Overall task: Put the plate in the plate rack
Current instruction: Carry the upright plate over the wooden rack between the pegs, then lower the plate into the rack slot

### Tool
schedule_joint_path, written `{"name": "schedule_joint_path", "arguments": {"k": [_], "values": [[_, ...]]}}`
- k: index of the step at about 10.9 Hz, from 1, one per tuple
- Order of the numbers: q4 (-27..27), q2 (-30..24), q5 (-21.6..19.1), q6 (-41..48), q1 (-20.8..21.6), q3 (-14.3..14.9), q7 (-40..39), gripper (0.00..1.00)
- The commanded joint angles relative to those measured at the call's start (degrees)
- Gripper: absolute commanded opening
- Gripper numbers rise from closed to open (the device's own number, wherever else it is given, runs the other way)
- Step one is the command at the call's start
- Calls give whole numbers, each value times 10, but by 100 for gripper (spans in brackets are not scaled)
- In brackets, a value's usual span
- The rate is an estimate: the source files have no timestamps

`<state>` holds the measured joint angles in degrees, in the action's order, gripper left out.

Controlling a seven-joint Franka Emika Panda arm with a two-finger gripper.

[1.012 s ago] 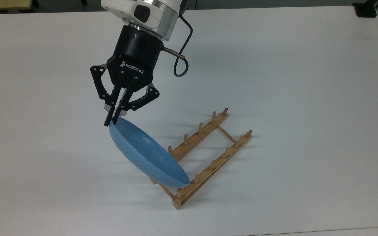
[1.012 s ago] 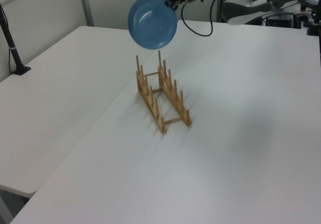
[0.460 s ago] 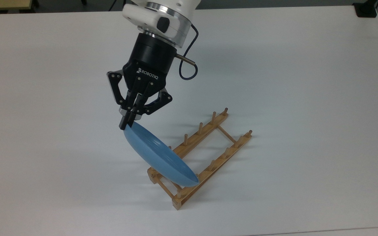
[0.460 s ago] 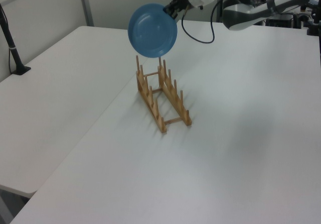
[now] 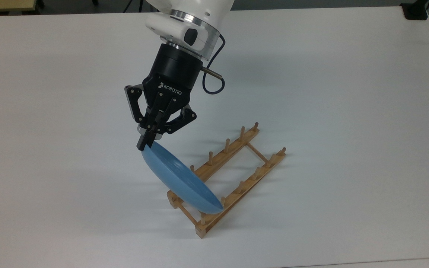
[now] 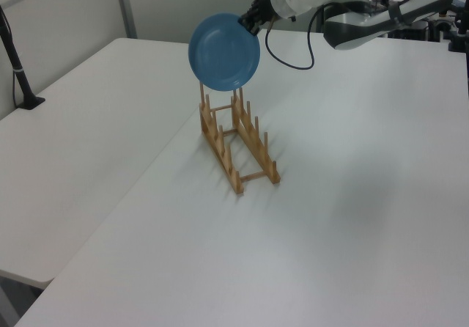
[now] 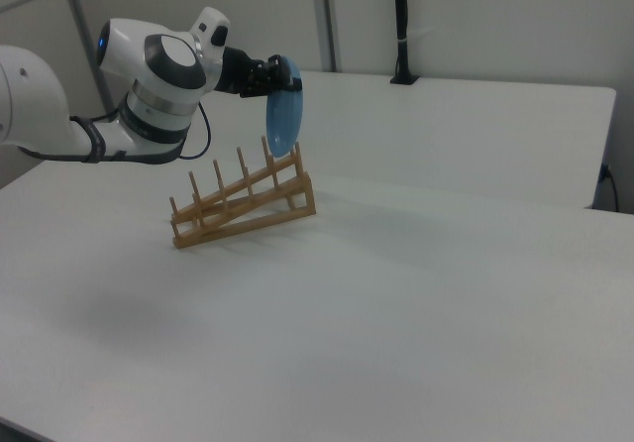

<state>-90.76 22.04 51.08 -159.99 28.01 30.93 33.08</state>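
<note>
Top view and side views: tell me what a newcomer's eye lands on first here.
First the blue plate, held on edge by its rim in the black tool and hanging over one end of the wooden rack, the end near the top view's bottom. Next the white arm, reaching in from the right view's left across a white table.

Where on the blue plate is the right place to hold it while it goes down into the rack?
Keep hold of the raised rim at the top edge of the plate, coming in from the side, as the gripper does now. The plate stands on edge over the plate rack, so a top-rim pinch probably leaves the lower edge free to slip between the pegs.
</note>
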Motion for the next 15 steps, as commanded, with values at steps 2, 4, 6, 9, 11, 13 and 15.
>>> {"name": "schedule_joint_path", "arguments": {"k": [2, 4, 6, 9, 11, 13, 15], "values": [[0, -1, 32, 19, 8, 12, 16, 0], [4, 0, 33, 22, 9, 11, 16, 0], [6, 8, 35, 30, 10, 8, 17, 0], [8, 13, 34, 30, 13, 5, 17, 18], [7, 17, 33, 31, 14, 4, 20, 67], [8, 18, 34, 31, 14, -3, 64, 100], [11, 17, 33, 31, 15, -11, 104, 100]]}}
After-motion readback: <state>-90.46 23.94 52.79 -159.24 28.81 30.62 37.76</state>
